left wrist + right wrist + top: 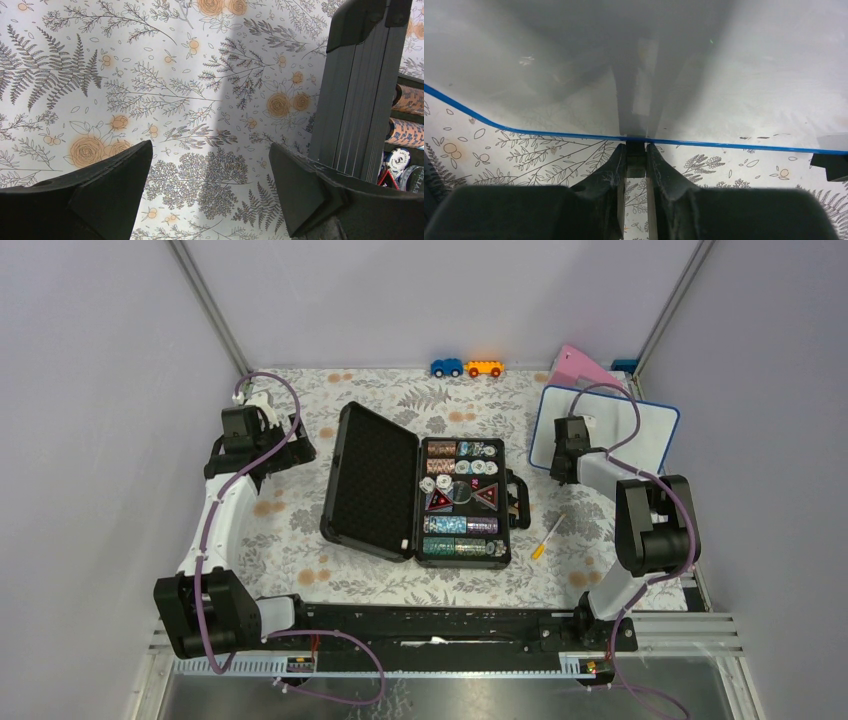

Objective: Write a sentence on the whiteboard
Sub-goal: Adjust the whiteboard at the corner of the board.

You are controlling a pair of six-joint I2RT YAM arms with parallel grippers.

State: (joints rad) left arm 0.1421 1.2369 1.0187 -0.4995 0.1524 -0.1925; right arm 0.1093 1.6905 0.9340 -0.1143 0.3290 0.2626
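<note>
One whiteboard (648, 435) stands right-rear, beside one open chip case (372, 480). The right gripper (636, 152) pinches its blue lower edge. The left gripper (210, 150) gapes over bare floral cloth (150, 75). Two toy cars (465, 367) line the back edge.

The floral-patterned counter (300, 540) carries an open black case (375, 480), a yellow pen (546, 538), the whiteboard (640, 425), a pink wedge (580, 365), a blue toy car (447, 367) and an orange toy car (484, 368).

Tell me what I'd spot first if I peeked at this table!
The open black case in the middle of the flowery table, packed with colourful chips. Next, the blue-framed whiteboard at the far right, then a blue toy car and an orange toy car at the back edge.
</note>
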